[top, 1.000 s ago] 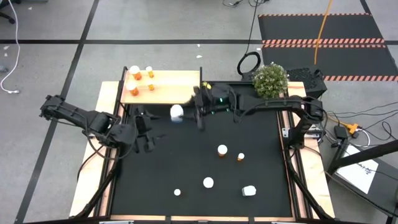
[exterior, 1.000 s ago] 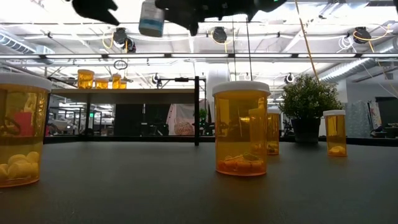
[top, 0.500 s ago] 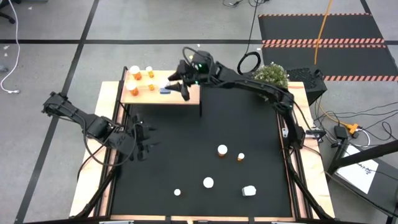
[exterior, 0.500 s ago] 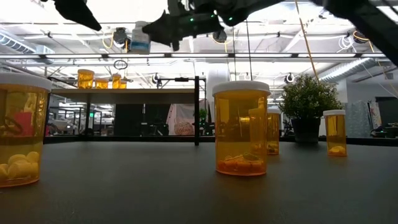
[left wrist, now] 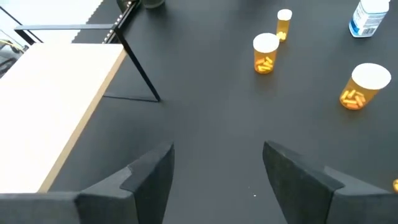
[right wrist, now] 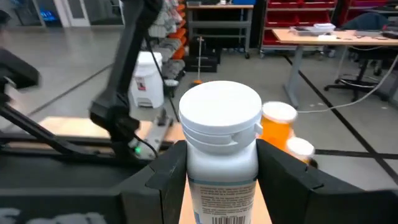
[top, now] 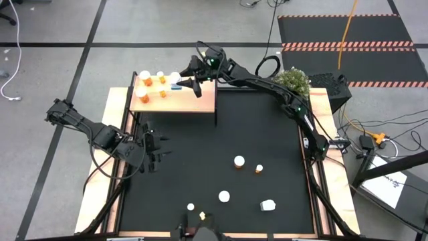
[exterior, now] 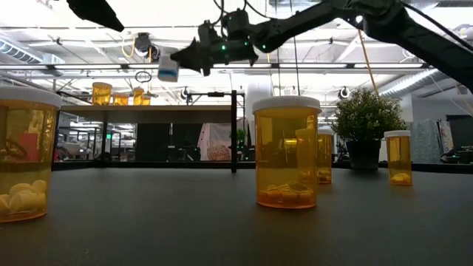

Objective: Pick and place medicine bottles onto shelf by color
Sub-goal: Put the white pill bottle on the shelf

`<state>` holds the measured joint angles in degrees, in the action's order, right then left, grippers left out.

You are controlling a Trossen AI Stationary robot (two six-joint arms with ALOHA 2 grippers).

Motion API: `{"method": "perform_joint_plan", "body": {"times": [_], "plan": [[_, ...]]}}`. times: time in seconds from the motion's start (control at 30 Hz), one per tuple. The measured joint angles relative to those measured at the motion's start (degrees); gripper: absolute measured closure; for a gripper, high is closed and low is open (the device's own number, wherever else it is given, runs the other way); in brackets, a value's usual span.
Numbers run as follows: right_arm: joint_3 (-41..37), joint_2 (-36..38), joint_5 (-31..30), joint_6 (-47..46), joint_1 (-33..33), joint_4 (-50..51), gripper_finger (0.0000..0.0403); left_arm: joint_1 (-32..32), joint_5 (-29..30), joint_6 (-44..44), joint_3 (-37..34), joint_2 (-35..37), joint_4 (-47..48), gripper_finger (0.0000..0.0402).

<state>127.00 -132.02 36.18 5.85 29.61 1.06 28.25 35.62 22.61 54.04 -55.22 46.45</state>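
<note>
Right gripper (top: pixel 182 83) clamps white-capped white plastic bottle (top: pixel 176 79) above light-wood shelf (top: pixel 200 102); left gripper (top: pixel 155 148) apart, fingers parted, empty.

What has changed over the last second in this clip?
The right pincer carried the white bottle from the mat's back edge to above the shelf, beside the orange bottles. The left pincer drew back slightly. Bottles on the mat stayed put.
</note>
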Motion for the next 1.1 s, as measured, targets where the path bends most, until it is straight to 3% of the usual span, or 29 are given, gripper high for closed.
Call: {"method": "perform_joint_plan", "body": {"times": [0.5, 0.67, 0.8, 1.1], "plan": [[-0.20, -3.82, -0.09, 4.04, 1.88, 1.05, 0.0238, -0.04, 0.02, 1.12, -0.02, 0.00, 0.03, 0.0158], [-0.20, -3.86, -0.84, 3.73, 1.89, 1.03, 0.0238, -0.04, 0.02, 0.99, -0.02, 0.00, 0.03, 0.0158], [-1.23, -3.79, -4.82, 3.46, 1.24, -0.43, 0.0238, -0.04, 0.02, 0.90, -0.02, 0.00, 0.01, 0.0158], [-4.81, -3.81, -4.85, 0.59, 1.09, -4.58, 0.0238, -0.04, 0.02, 1.12, -0.02, 0.00, -0.02, 0.0158]]}}
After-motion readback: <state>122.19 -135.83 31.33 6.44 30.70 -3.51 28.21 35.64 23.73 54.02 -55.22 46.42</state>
